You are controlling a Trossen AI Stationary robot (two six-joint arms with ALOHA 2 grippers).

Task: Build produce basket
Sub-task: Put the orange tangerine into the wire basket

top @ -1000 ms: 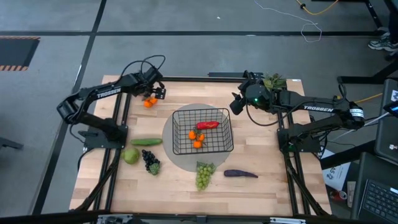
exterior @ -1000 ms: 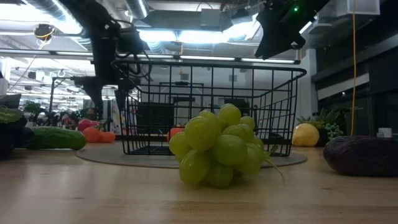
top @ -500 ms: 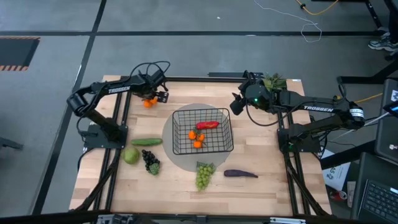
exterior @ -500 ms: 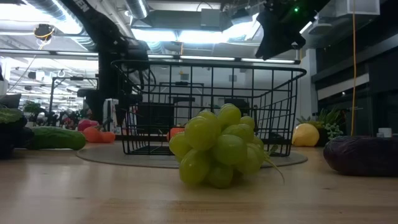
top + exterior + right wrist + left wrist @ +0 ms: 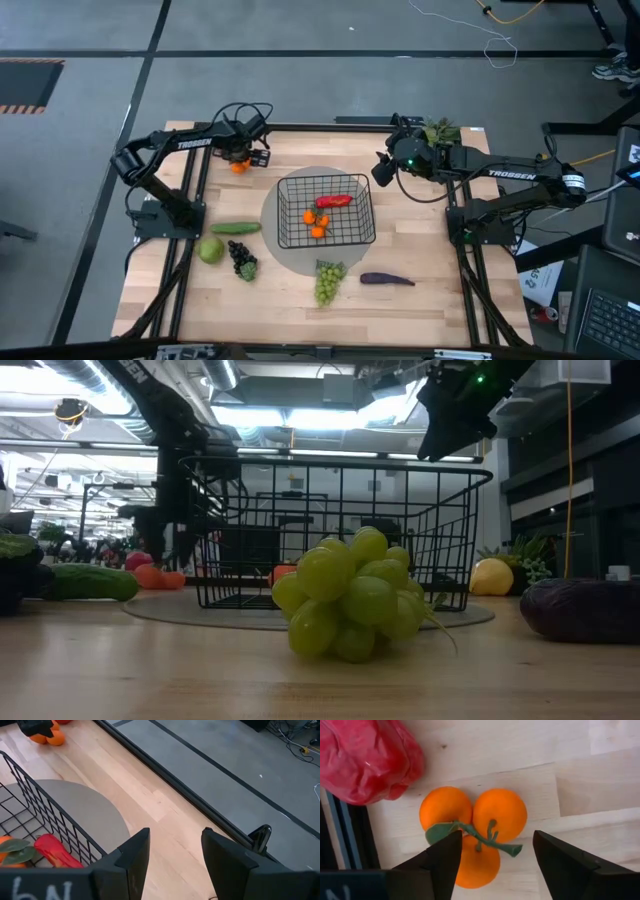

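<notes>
Left gripper (image 5: 490,865) hangs over the orange cluster (image 5: 472,832) at the table's far left corner, fingers spread wide on either side of it, gripping nothing; a red pepper (image 5: 365,757) lies just beside the oranges. Right gripper (image 5: 172,855) hovers off the basket's far right corner, parted and empty. Basket (image 5: 327,209) sits mid-table on a grey round mat (image 5: 300,262) (red chili (image 5: 333,200) and oranges (image 5: 316,224) inside). Cucumber (image 5: 236,228), green apple (image 5: 210,250), purple grapes (image 5: 243,262), green grapes (image 5: 327,280) and eggplant (image 5: 386,279) lie on the table (image 5: 420,250) around it.

Open left pincer (image 5: 490,857) straddles oranges (image 5: 472,832) beside red pepper (image 5: 367,757).
</notes>
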